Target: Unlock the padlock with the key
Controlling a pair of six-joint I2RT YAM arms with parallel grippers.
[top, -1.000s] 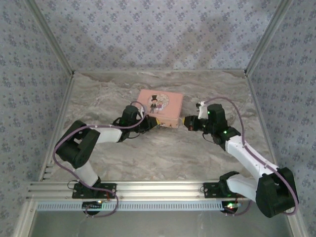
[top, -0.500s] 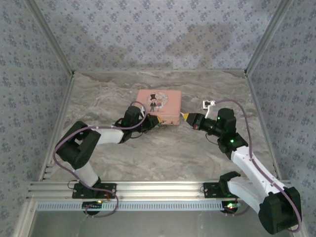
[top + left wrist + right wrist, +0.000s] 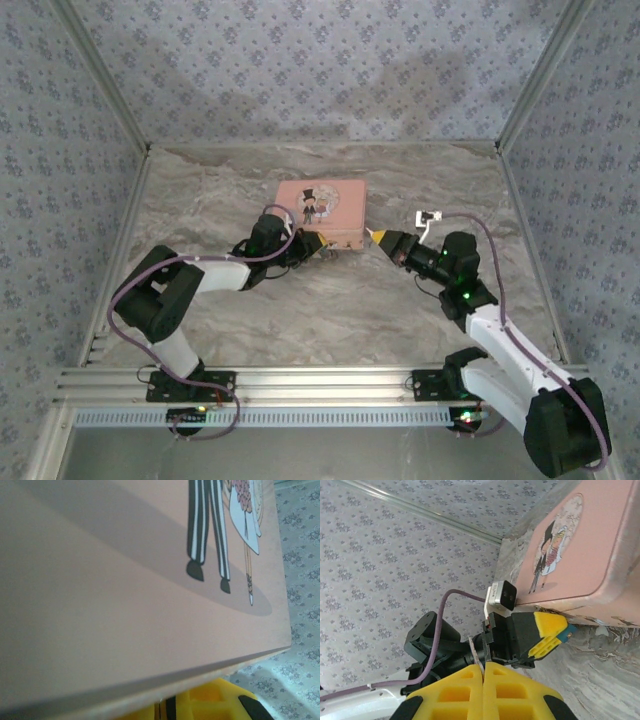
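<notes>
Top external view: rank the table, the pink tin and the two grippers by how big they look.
1. Table
2. Pink tin
3. Left gripper and right gripper: these look about alike, so no ranking between them; both are smaller than the tin.

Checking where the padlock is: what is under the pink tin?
At the pink tin's lower edge, the left gripper pinches a small bluish piece, likely the padlock. Whatever lies beneath the tin itself is covered.

I count one pink tin (image 3: pixel 322 208) on one table (image 3: pixel 330 310). Two arms flank the tin, the left arm (image 3: pixel 200 275) and the right arm (image 3: pixel 500 330). Two end effectors sit at the tin's near corners: left end effector (image 3: pixel 318 243), right end effector (image 3: pixel 375 236).
</notes>
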